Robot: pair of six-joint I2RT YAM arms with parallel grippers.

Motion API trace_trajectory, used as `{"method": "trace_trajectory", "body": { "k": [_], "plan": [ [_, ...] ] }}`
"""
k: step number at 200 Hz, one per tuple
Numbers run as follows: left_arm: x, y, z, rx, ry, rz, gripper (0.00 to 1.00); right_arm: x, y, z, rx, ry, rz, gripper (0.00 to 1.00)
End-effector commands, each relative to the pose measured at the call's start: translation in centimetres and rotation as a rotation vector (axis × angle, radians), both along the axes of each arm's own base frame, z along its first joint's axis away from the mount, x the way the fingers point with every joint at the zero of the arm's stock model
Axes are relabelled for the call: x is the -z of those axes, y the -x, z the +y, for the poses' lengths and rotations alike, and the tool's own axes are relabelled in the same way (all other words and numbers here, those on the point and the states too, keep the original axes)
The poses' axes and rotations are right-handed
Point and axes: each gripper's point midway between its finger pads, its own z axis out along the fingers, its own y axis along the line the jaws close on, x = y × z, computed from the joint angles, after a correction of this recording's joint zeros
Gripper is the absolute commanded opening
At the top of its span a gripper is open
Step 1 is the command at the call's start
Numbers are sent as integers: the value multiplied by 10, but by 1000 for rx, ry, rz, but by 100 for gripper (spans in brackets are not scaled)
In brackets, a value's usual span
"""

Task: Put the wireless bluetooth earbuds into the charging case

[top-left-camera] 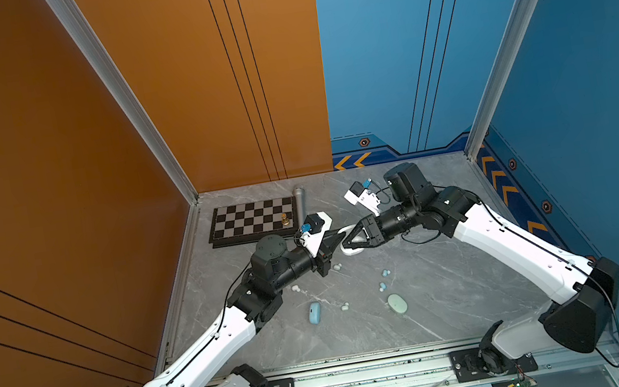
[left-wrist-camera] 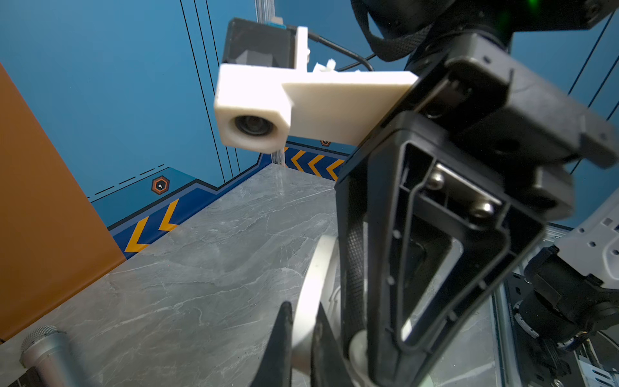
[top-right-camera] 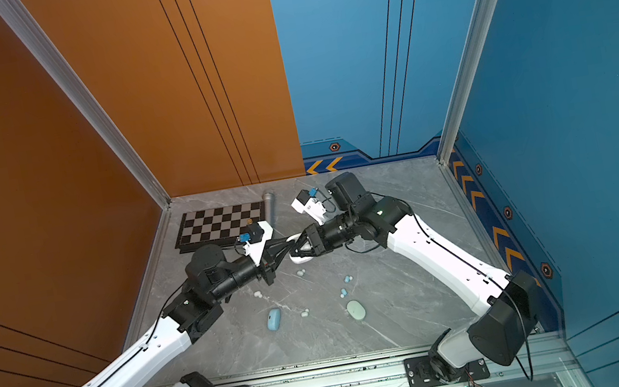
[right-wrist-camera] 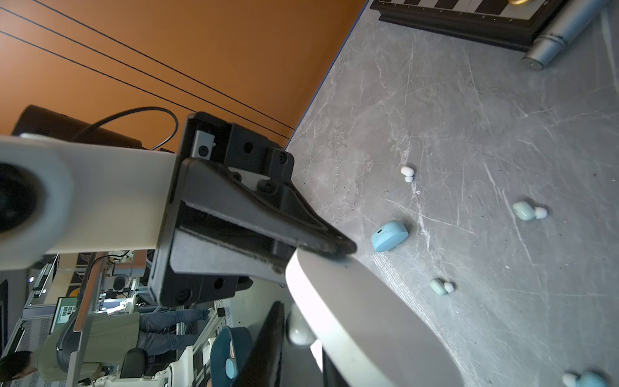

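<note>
The left gripper [right-wrist-camera: 345, 249] is clamped tight on the rim of the white case [right-wrist-camera: 361, 321]. Facing it tip to tip, the right gripper [top-left-camera: 346, 244] stands slightly parted around a white earbud [right-wrist-camera: 299, 330] beside the case; whether it grips is unclear. The other earbuds [top-left-camera: 385, 273] lie scattered on the table [top-left-camera: 464, 304], nearer the arms' bases.

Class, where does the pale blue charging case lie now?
In both top views the pale blue charging case lies on the table left of centre, a mint earbud just to its right.
</note>
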Motion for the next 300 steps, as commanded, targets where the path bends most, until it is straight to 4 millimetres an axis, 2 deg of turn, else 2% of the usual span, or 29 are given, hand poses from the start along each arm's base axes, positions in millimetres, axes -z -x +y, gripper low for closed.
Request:
{"method": "trace_trajectory", "body": {
  "k": [1,33,70,93,112,144,168,195,223,256,260,263,273,284,300],
  "plan": [
    [-33,11,-1,47,56,-91,0,6,-16,-7,71,31,-27,28],
    [-31,12,-3,53,55,-87,0,-1,-18,-11,87,23,-42,34],
    [-27,10,-2,44,48,-84,0,-10,-23,-17,115,12,-62,35],
    [-24,8,0,31,40,-84,0,-22,-25,-22,133,-2,-92,35],
    [-18,4,3,4,24,-89,0,-39,-26,-27,158,-18,-144,34],
    [-6,-13,25,-120,-2,-87,0,-68,-32,-47,265,-21,-256,33],
    [0,-27,53,-250,-18,-67,0,-66,-47,-67,390,11,-261,30],
    [4,-33,93,-414,-54,-37,0,-34,-63,-67,432,58,-251,31],
    [7,-27,138,-586,-89,4,0,18,-80,-46,440,126,-210,30],
    [7,-6,187,-767,-89,12,0,85,-87,5,452,258,-30,30],
    [13,-1,193,-781,-109,28,0,93,-90,8,475,282,3,30],
    [14,1,196,-793,-113,28,0,99,-83,18,469,296,24,30],
    [15,11,207,-825,-112,21,0,117,-81,35,519,344,106,30],
    [14,20,218,-861,-107,9,0,130,-80,50,581,374,169,30],
    [13,33,232,-904,-95,-2,0,138,-74,86,611,352,214,32]
  ]
}}
